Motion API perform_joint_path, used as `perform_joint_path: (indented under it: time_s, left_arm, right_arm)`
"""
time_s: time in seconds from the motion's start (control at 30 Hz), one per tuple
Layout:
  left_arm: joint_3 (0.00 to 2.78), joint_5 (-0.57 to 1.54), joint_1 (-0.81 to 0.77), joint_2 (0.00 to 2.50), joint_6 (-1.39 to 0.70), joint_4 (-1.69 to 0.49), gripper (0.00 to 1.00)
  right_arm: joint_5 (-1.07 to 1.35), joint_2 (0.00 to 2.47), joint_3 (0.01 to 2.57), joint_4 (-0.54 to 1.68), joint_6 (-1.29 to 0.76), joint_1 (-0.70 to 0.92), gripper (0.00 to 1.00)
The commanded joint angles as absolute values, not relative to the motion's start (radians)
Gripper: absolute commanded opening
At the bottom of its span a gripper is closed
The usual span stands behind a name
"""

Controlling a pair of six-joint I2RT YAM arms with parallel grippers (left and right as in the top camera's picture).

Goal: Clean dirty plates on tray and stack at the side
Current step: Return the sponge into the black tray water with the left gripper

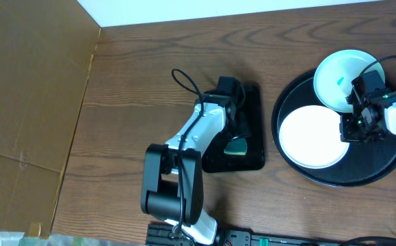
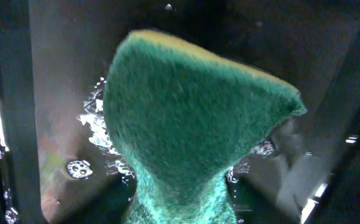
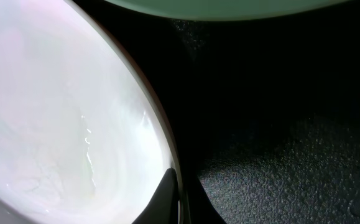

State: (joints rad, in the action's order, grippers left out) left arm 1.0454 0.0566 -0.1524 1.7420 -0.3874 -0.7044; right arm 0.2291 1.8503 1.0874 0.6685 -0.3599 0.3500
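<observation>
The round black tray (image 1: 375, 174) sits at the right. On it lies a white plate (image 1: 312, 137), and a pale mint plate (image 1: 341, 78) with a teal smear rests over the tray's back rim. My right gripper (image 1: 353, 128) is shut on the white plate's right rim; in the right wrist view a dark finger (image 3: 166, 196) lies on the plate (image 3: 55, 112). My left gripper (image 1: 235, 130) hangs over the green sponge (image 1: 237, 145). The sponge (image 2: 192, 106) fills the left wrist view, narrowed to a waist at the bottom. The fingers are lost in the dark there.
The sponge sits in a small black rectangular tray (image 1: 255, 102) holding water and foam (image 2: 96, 124). Brown cardboard (image 1: 27, 82) covers the table's left side. A black power strip (image 1: 252, 239) lies at the front edge. The left arm's base (image 1: 170, 188) stands near the front.
</observation>
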Motion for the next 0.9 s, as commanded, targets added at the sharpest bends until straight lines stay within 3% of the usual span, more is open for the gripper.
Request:
perform_joint_path:
  time_s: [0.0, 0.5, 0.87]
  left_arm:
    - [1.047, 0.072, -0.150, 1.671, -0.378, -0.724, 0.66]
    - [1.068, 0.059, -0.061, 1.205, -0.361, -0.855, 0.78]
    - [1.068, 0.060, -0.057, 1.155, -0.348, -0.856, 0.78]
  right_arm:
    - [0.170, 1.897, 1.073, 0.677, -0.366, 0.362, 0.01]
    - [0.130, 1.822, 1.111, 0.731, -0.343, 0.362, 0.01]
    - [0.070, 1.648, 1.227, 0.790, -0.313, 0.362, 0.01]
